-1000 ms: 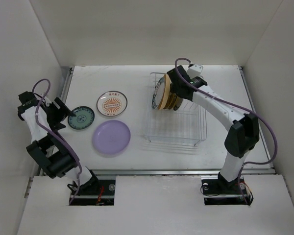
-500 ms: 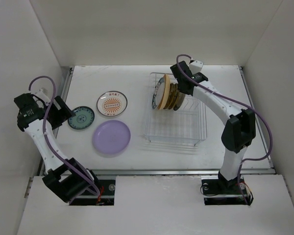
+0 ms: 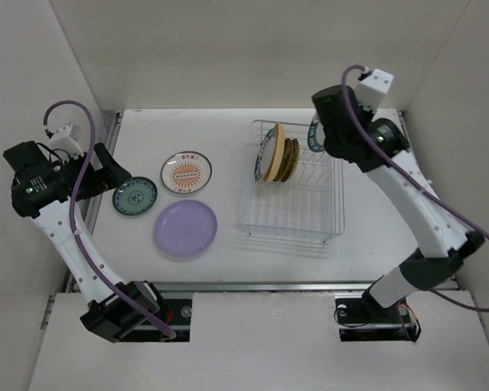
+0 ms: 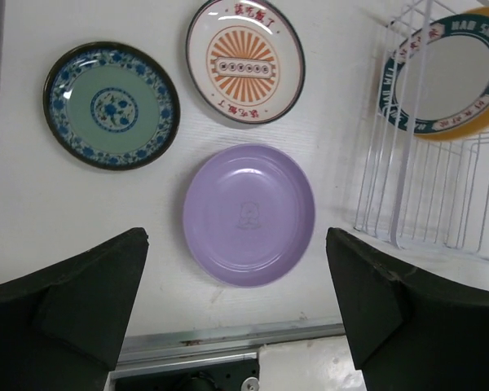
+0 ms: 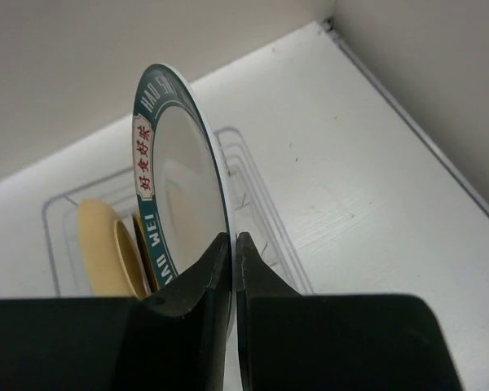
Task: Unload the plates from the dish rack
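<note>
rack contents: dish rack (image 3: 293,208) holds four plates on edge in its far slots: a dark-rimmed plate (image 4: 444,73), a pale yellow plate (image 3: 270,155) and two mustard plates (image 3: 289,157).
right gripper (image 5: 231,244): fingers pressed onto the lower rim of a teal-rimmed white plate (image 5: 179,179). The plate stands on edge above the fingertips.
rack vs right gripper: below and beyond it.
left gripper (image 4: 236,244): jaws spread wide, nothing in them.
table (image 3: 228,130) plates: lavender plate (image 4: 248,213) is below and to the right of the left gripper. Teal patterned plate (image 4: 111,105) and orange-pattern plate (image 4: 244,59) lie beyond it.
</note>
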`<state>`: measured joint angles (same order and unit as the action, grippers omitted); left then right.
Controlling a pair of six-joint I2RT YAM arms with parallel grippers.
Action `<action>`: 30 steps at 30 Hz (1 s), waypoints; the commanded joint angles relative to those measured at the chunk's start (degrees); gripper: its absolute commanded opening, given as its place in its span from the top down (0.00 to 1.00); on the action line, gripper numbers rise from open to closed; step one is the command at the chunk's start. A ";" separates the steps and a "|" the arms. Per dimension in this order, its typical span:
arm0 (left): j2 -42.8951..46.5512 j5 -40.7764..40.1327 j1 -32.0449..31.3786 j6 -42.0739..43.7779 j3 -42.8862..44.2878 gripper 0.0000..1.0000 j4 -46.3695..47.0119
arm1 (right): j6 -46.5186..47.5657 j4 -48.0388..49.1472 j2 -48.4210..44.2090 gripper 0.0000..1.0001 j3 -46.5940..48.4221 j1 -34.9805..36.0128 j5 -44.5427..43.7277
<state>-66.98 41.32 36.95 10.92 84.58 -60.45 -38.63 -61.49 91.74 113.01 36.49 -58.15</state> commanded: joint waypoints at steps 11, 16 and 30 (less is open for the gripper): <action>-9.71 9.59 -14.77 0.07 9.61 0.07 -2.38 | 7.52 30.87 -16.25 1.00 -22.56 5.08 27.97; -20.63 4.73 -28.50 1.75 19.04 0.07 -6.62 | 8.05 41.18 -6.35 1.00 -19.09 5.08 40.03; -34.70 -1.42 -38.17 0.51 20.90 0.06 4.28 | 9.98 53.40 3.79 1.00 -19.31 2.53 57.70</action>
<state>-99.70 41.34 -0.91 11.49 106.85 -59.00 -28.45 -18.72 95.77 93.65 39.66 -6.63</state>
